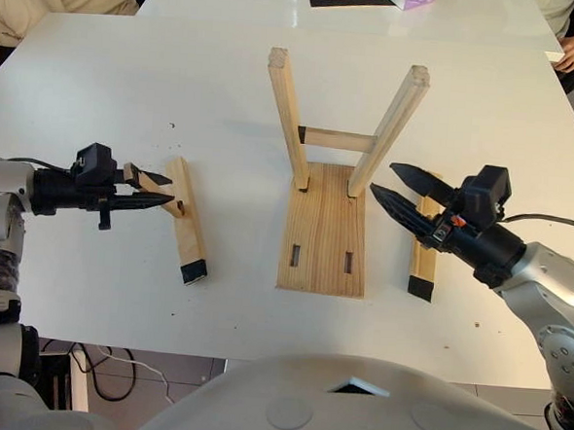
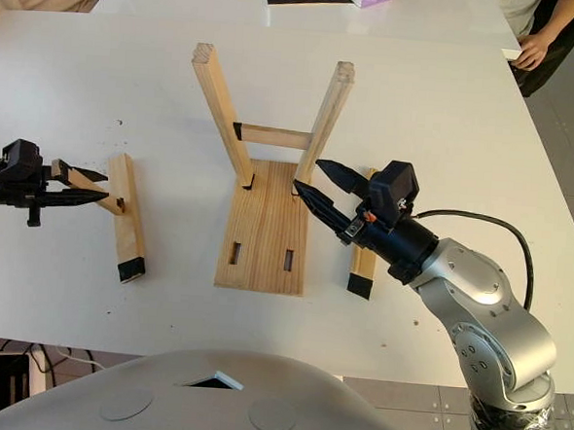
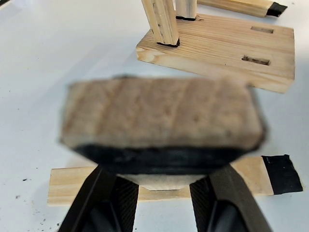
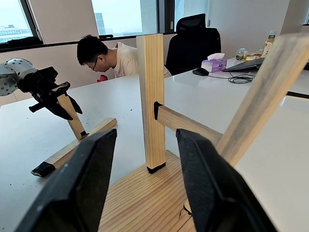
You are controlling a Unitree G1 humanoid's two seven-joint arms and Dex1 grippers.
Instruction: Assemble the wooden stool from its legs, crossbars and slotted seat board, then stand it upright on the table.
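The white table (image 1: 100, 87) carries the seat board (image 1: 324, 247), flat at centre. The left leg (image 1: 190, 233) lies beside it. The right leg (image 1: 422, 272), partly hidden, apparently lies flat on the opposite side.

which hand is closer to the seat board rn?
Right. The right hand hovers open at the right edge of the seat board. The left hand is farther off on its left side, shut on a crossbar plugged into a loose leg.

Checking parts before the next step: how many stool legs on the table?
4. Two legs stand in the seat board; one leg lies left of it, one right, partly behind the right gripper.
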